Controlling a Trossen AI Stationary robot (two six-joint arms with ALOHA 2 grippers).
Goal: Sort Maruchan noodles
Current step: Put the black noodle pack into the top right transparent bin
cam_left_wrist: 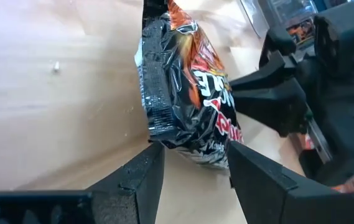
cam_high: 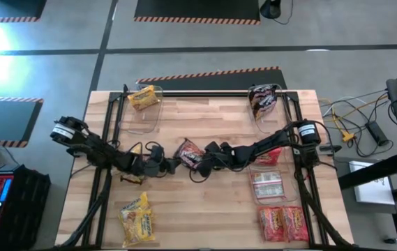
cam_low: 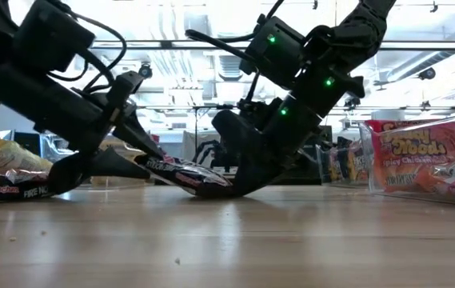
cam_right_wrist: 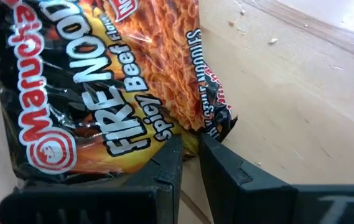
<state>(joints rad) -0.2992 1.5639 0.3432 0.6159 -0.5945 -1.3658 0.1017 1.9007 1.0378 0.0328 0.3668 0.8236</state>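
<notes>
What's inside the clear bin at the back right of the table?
The clear bin holds dark noodle packets, showing black, red and white. How many are stacked there cannot be told, since they overlap and hide each other.

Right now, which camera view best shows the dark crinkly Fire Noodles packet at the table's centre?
The right wrist view: the dark crinkly Fire Noodles packet fills it, label readable, right gripper pinching its edge. The left wrist view shows it crumpled beyond the left gripper's open fingers. High view shows it small; low view only edge-on.
</notes>
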